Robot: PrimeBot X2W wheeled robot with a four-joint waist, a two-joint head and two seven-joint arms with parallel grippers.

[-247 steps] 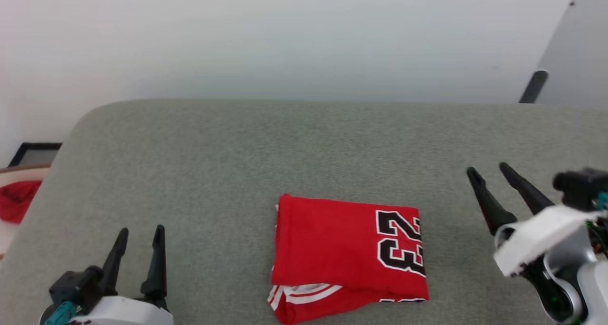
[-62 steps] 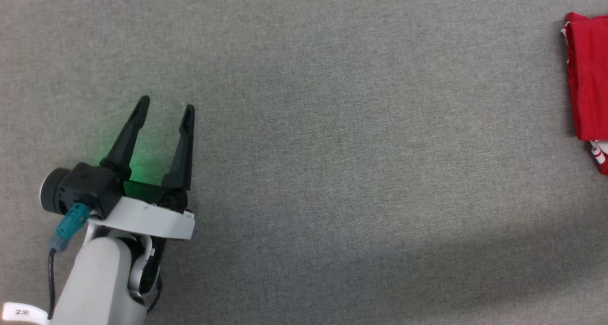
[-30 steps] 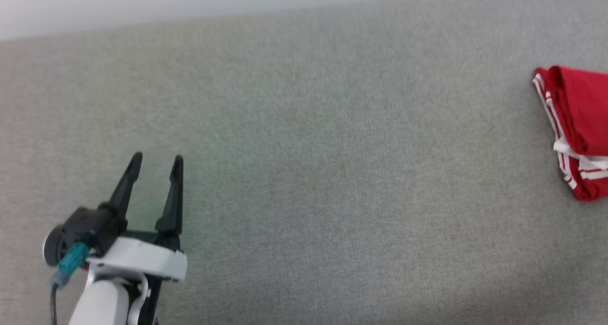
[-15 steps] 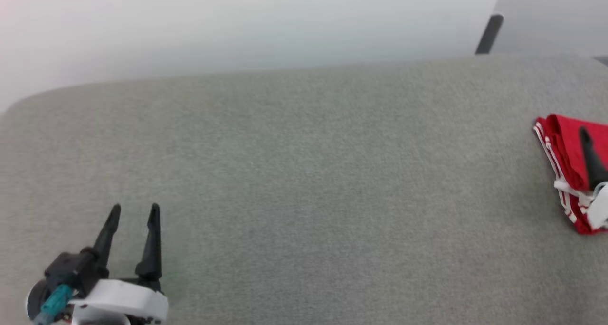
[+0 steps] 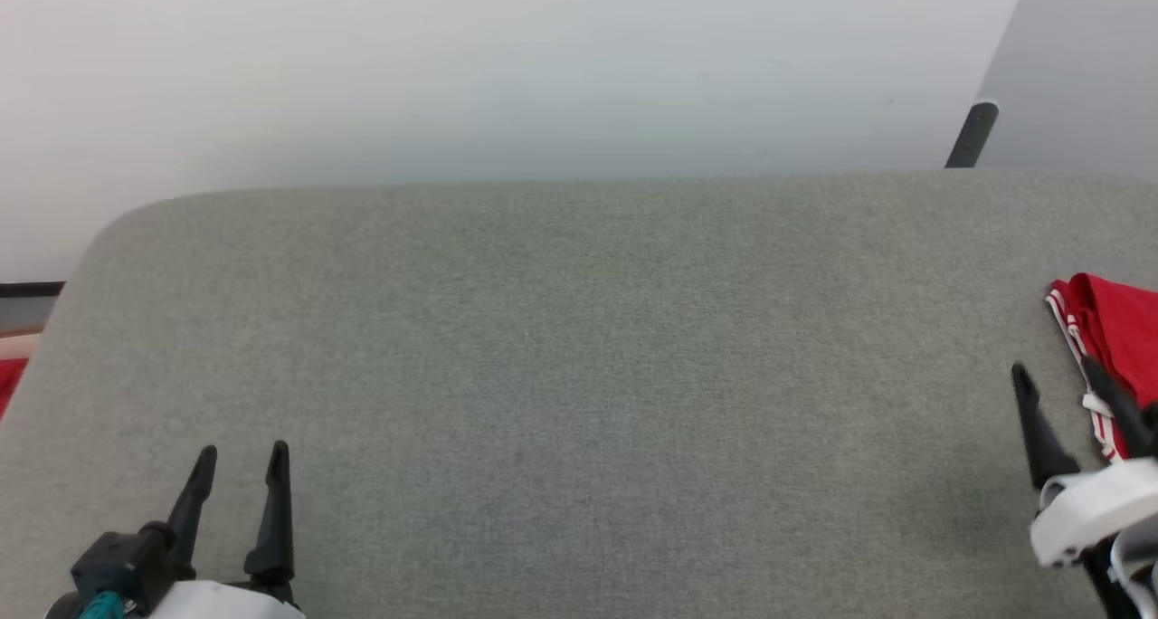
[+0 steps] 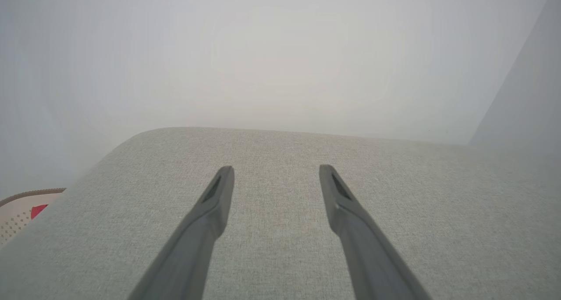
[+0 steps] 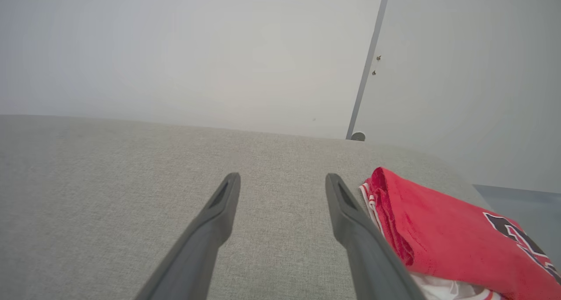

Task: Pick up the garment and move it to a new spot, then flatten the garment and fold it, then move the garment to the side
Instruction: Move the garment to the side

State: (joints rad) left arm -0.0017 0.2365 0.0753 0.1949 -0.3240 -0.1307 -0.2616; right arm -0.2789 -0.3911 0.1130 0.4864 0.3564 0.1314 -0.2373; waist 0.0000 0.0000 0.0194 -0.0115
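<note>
Head view: a grey upholstered surface (image 5: 579, 329) before a white wall (image 5: 543, 76), with both arms low at the near edge. The left gripper (image 5: 244, 449) is near the near-left corner, fingers spread and nothing between them; the left wrist view shows the same parted fingers (image 6: 210, 212) over bare fabric. The right gripper (image 5: 1052, 367) is at the near right, likewise spread and empty.

The garment (image 5: 1117, 347), a red jersey, lies folded into a compact bundle close to the surface's right edge. In the right wrist view it (image 7: 438, 234) sits toward the lower-right corner, black number uppermost and white striped trim showing at its near side. The right gripper's outer finger (image 7: 363, 238) stands just beside the bundle's left fold (contact cannot be told). A plain red cloth scrap (image 5: 7, 384) lies beyond the left edge and is no part of the task.

Step in hand, as judged: the last one. The jersey is folded and set aside, and neither gripper holds it. The next move probably calls only for drawing the right arm clear without catching the fold. If the trim should be tucked, a light pinch at the near side would serve.
</note>
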